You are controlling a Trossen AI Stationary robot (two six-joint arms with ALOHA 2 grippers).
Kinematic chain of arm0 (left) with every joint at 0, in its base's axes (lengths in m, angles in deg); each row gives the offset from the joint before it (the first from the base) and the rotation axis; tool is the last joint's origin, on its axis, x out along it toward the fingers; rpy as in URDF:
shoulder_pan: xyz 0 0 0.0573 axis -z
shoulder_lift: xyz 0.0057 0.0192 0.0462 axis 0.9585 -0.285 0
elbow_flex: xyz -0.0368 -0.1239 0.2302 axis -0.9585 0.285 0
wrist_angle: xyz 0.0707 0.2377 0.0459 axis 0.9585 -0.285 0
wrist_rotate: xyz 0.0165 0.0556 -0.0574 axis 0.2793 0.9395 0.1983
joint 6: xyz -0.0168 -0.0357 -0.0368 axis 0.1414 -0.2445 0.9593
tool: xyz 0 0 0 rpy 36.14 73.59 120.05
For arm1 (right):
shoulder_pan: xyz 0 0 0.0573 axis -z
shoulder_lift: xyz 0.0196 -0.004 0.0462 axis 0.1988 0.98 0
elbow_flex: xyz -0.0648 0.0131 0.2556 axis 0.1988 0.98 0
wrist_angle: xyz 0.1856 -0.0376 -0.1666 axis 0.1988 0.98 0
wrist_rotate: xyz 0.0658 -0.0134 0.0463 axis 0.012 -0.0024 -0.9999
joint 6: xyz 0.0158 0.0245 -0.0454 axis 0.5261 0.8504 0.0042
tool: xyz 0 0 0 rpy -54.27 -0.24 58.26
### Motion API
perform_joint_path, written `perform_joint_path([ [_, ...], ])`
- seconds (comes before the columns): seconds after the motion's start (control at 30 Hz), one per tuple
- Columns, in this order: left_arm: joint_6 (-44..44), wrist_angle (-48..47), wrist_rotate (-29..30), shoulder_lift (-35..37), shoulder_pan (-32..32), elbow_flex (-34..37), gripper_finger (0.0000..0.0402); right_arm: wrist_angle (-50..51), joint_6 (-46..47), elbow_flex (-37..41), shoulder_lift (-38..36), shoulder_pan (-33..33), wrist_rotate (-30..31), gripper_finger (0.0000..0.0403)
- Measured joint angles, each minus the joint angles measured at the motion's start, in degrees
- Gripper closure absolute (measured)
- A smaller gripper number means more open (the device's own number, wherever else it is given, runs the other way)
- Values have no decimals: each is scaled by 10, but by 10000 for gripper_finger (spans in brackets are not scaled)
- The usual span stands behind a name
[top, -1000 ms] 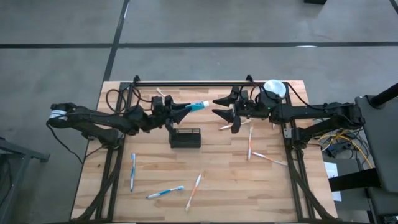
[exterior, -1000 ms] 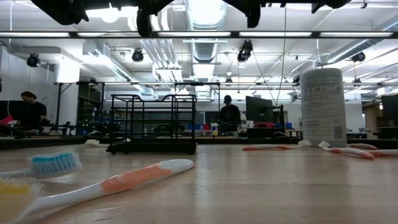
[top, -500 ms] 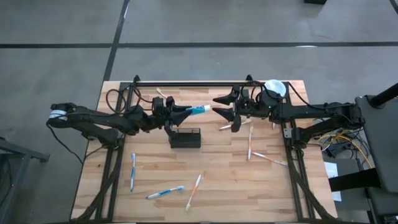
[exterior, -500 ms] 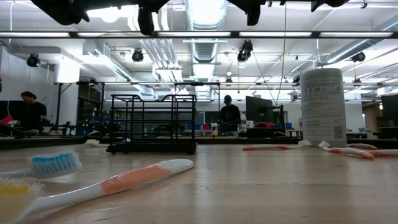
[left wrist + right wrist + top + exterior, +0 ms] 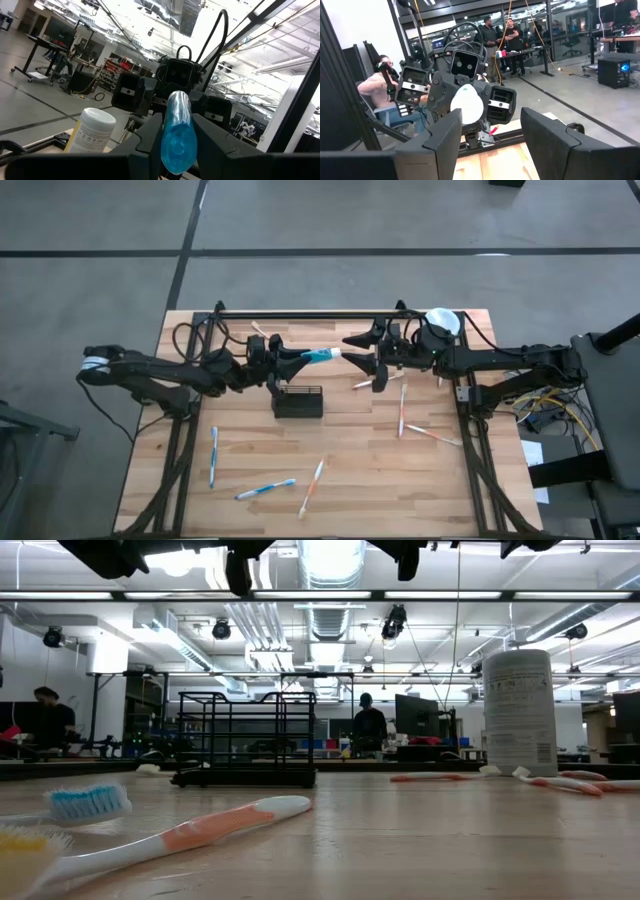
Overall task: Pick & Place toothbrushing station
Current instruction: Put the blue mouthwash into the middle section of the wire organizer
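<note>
My left gripper [image 5: 300, 357] is shut on a blue toothpaste tube, high above the table and just beyond the far side of the black wire-mesh basket [image 5: 298, 402], the toothbrushing station, which stands on the boards [image 5: 245, 740]. The tube's white end [image 5: 466, 104] points at my right gripper [image 5: 352, 352]. That gripper faces it, open, with the white end at the mouth of its fingers [image 5: 445, 140] and touching neither as far as I can see. In the low view only the arms' undersides show at the top. My left gripper pinches the tube's blue part [image 5: 177, 145] between its two fingers. The tube runs on ahead along the fingers toward the table's right. It is lifted clear of everything and sticks out nearly level, its free end a little raised.
A white-topped canister [image 5: 440, 323] stands at the far right behind my right arm. Loose toothbrushes lie on the boards: near left [image 5: 213, 455], near middle [image 5: 266, 489] [image 5: 313, 485], and right [image 5: 403, 408] [image 5: 435, 435]. A black bar [image 5: 310, 313] runs along the far edge. People stand beyond the table.
</note>
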Motion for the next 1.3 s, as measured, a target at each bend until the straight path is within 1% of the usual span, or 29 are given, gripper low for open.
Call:
perform_joint_path([
  [0.27,0,3,4,-12,-1,-7,307,1,2,0,-1,0,-1,202],
  [0.57,3,2,-2,-11,-1,-6,307,9,2,0,-6,0,-38,202],
  [0.83,7,-2,4,-11,-1,-6,307,83,28,1,-34,-1,-44,202],
  [1.07,6,0,2,-11,-1,-6,307,83,26,1,-55,-1,-42,202],
  [1.3,7,0,0,-10,-1,-5,307,93,30,1,-43,0,-40,202],
])
